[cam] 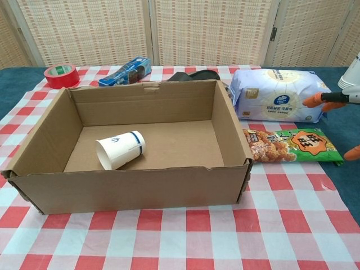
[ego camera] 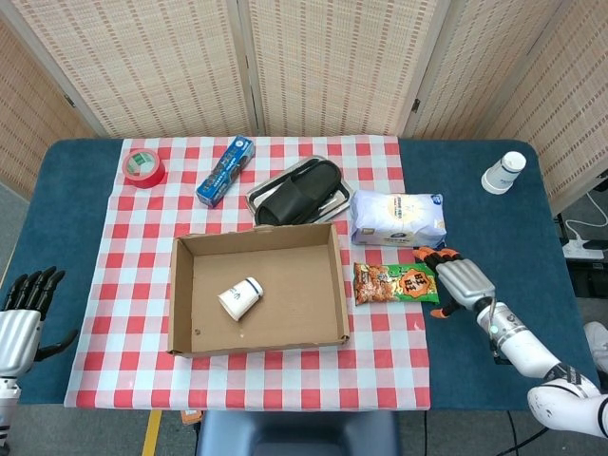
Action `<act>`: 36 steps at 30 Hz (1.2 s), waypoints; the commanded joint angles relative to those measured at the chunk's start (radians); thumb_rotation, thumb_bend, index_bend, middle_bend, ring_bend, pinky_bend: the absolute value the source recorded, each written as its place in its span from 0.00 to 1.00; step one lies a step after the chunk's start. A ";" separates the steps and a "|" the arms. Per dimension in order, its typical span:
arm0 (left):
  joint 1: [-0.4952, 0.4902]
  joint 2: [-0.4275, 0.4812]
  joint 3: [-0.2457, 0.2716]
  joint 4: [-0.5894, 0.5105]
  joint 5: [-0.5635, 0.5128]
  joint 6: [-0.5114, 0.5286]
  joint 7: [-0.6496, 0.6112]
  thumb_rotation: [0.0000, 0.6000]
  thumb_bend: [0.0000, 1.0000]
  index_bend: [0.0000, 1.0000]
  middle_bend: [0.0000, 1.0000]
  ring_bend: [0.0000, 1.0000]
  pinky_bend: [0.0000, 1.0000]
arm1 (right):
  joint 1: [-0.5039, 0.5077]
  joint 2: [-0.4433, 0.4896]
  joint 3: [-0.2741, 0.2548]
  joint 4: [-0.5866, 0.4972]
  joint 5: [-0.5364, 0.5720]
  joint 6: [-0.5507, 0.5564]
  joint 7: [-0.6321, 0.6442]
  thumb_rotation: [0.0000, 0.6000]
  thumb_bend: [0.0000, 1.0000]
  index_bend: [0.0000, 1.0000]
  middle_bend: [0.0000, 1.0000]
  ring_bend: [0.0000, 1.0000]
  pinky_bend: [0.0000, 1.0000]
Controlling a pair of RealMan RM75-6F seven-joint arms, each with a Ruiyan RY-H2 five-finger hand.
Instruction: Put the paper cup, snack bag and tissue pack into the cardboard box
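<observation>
Right hand (ego camera: 460, 283) hovering, fingers spread, empty, just beside green-and-orange foil snack bag (ego camera: 395, 283); best to pinch its near edge, then lift over brown cardboard box (ego camera: 180, 294) wall.

Paper cup (ego camera: 238, 297) lies on its side inside open cardboard box (ego camera: 256, 289), center of red-checked tablecloth (ego camera: 142, 228). Snack bag (ego camera: 394, 284) sits just beside box at 3 o'clock, tissue pack (ego camera: 398, 218) near it at 12. Right hand (ego camera: 458, 283), orange-tipped fingers spread w/ nothing in them, hovers at snack bag's 3 o'clock end. Left hand (ego camera: 21, 321) idles off cloth at far 9 o'clock, fingers apart. Red tape roll (ego camera: 143, 167), blue packet (ego camera: 225, 171), metal tray (ego camera: 299, 191) w/ black item line the 12 o'clock side; stacked white cups (ego camera: 503, 172) at 2.
</observation>
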 commanded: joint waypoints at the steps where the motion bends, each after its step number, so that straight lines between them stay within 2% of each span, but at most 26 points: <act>1: 0.000 0.000 0.000 0.002 -0.001 -0.001 -0.001 1.00 0.22 0.00 0.00 0.00 0.00 | 0.007 -0.034 0.006 0.031 -0.006 -0.019 0.031 1.00 0.00 0.02 0.00 0.00 0.10; 9: 0.000 0.003 -0.001 0.004 -0.005 -0.003 -0.009 1.00 0.22 0.00 0.00 0.00 0.00 | 0.050 -0.114 0.023 0.124 -0.043 -0.075 0.092 1.00 0.00 0.02 0.00 0.00 0.10; 25: -0.002 0.003 -0.004 0.010 -0.011 -0.010 -0.019 1.00 0.22 0.00 0.00 0.00 0.00 | 0.111 -0.195 0.044 0.214 -0.044 -0.151 0.128 1.00 0.00 0.07 0.00 0.00 0.11; 30: -0.002 0.005 -0.005 0.011 -0.013 -0.012 -0.025 1.00 0.22 0.00 0.00 0.00 0.00 | 0.116 -0.214 0.042 0.241 -0.041 -0.158 0.122 1.00 0.00 0.11 0.03 0.00 0.15; 36: -0.004 0.004 -0.004 0.011 -0.013 -0.014 -0.025 1.00 0.22 0.00 0.00 0.00 0.00 | 0.115 -0.230 0.040 0.262 -0.036 -0.151 0.104 1.00 0.00 0.19 0.09 0.07 0.23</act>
